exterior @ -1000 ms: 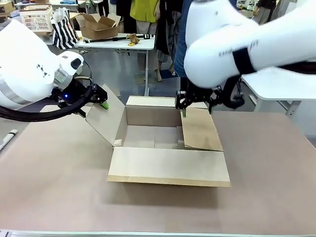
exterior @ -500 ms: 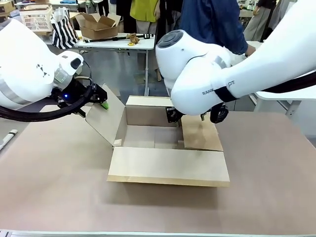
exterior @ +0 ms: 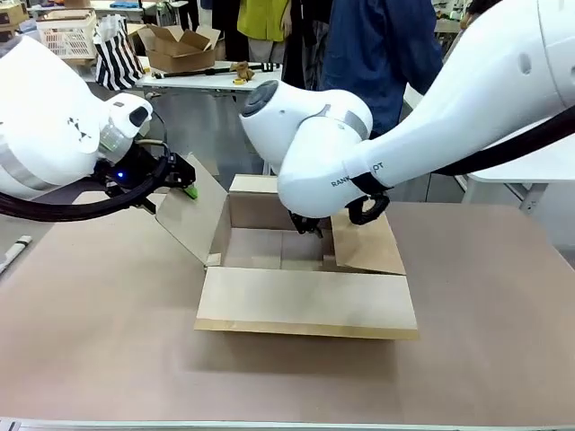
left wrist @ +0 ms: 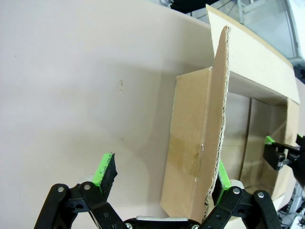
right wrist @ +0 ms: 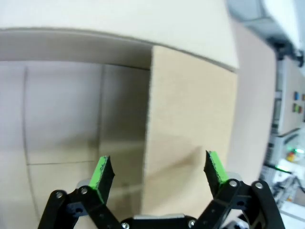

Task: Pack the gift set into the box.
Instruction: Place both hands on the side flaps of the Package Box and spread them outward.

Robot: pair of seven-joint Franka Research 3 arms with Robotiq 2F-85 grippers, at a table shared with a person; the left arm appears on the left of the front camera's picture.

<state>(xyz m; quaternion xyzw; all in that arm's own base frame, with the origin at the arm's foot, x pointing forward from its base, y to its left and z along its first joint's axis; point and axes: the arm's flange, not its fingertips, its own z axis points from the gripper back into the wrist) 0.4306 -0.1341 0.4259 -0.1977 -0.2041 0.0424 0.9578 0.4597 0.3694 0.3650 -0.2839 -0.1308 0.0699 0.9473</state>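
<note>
Both grippers were wide open and empty. My left gripper [exterior: 188,186] stayed against the left flap [exterior: 193,215], holding it out. My right gripper [right wrist: 158,166] had dipped from above the right flap [exterior: 364,244] into the box [exterior: 305,303] near the far edge of the table [exterior: 90,314], probably to push that flap clear.

The box [exterior: 305,301] is plain brown cardboard, dull and a little rough. Its flap [exterior: 190,215] at 9 o'clock has a wavy paper edge. The table [exterior: 90,341] looks smooth and dull, and the right arm [exterior: 323,171] is shiny white plastic.
</note>
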